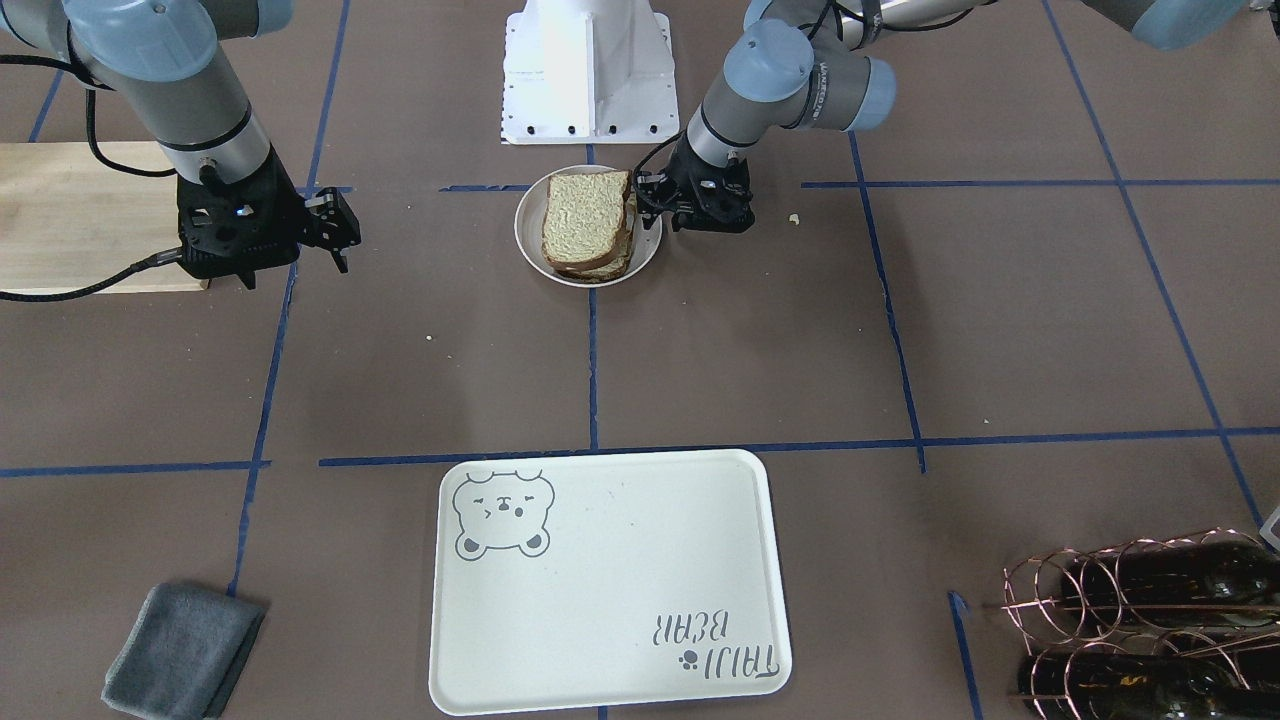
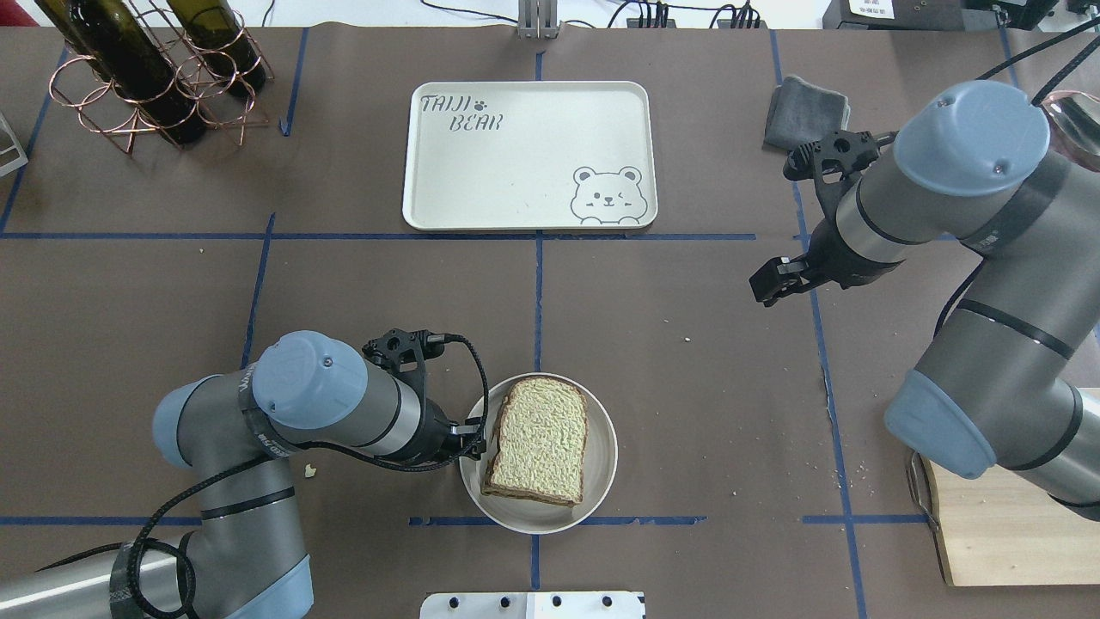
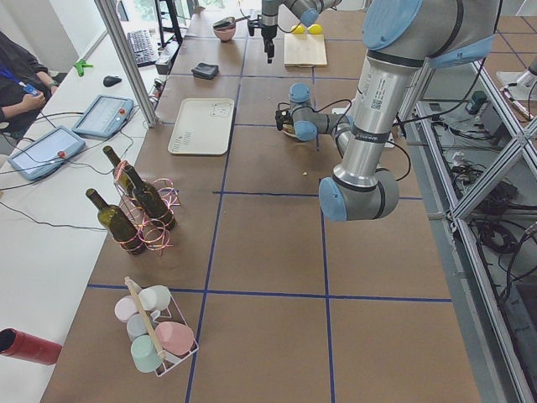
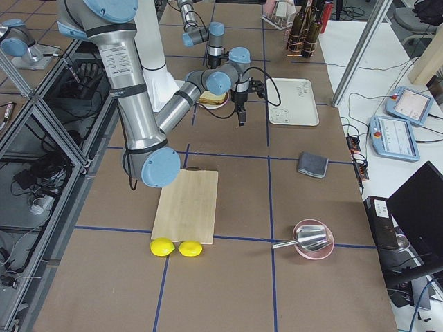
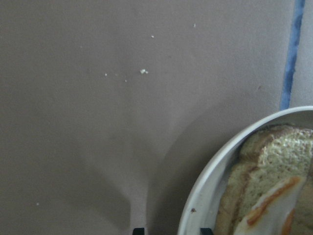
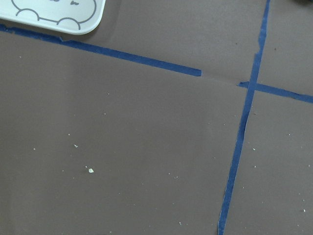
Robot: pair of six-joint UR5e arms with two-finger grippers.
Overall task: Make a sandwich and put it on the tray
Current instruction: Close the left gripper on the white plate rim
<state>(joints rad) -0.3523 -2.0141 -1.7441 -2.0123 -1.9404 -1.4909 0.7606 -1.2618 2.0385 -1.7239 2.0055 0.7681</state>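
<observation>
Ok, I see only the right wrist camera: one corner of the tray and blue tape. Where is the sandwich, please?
Observer: The sandwich lies on a round white plate near the robot's base, not on the tray.
Operator: Is the egg inside it?
Observer: Yes, the left wrist view shows the egg between the two slices.
Operator: And where is the left tool?
Observer: The left tool is at the plate's rim beside the sandwich, open and holding nothing.
</observation>
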